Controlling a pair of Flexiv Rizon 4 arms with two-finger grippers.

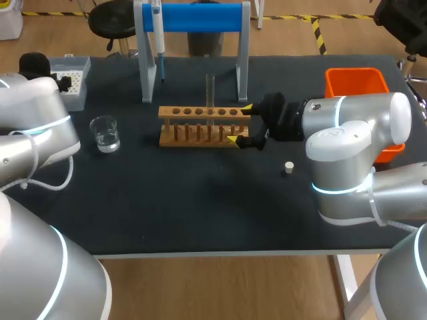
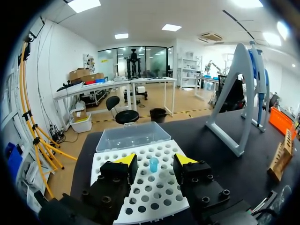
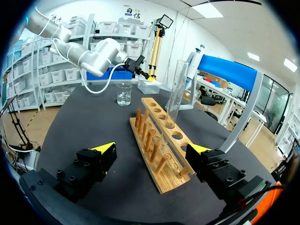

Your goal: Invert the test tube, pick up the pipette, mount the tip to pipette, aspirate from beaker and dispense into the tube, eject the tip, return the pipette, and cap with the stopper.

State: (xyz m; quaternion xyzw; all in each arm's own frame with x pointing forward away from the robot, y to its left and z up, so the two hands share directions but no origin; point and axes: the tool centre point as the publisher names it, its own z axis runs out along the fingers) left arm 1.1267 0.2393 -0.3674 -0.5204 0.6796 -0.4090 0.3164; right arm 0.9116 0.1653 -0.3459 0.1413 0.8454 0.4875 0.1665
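At far left of the surface: left pincer released, nothing held, poised over the tip box. The box is a white plastic grid of round holes with its clear lid laid back. One pale blue tip stands in a hole just ahead, between the fingers.

Next along: beaker, clear glass, squat cylinder, a little clear liquid inside. Behind it the pipette hangs on the blue-barred stand, untouched.

Middle: wooden rack, one row of holes, one row of pegs. Test tube, slim clear glass, stands upright in a hole.

Right pincer released, fingers spread either side of the rack's end, apart from the tube.

Further right: small pale stopper, loose on the dark matte surface. Orange bin behind the arm.

Judgement: inversion of the tube looks not yet done. Also still to do: pipette pick-up, tip mounting, aspirating, dispensing, ejecting, return and capping.
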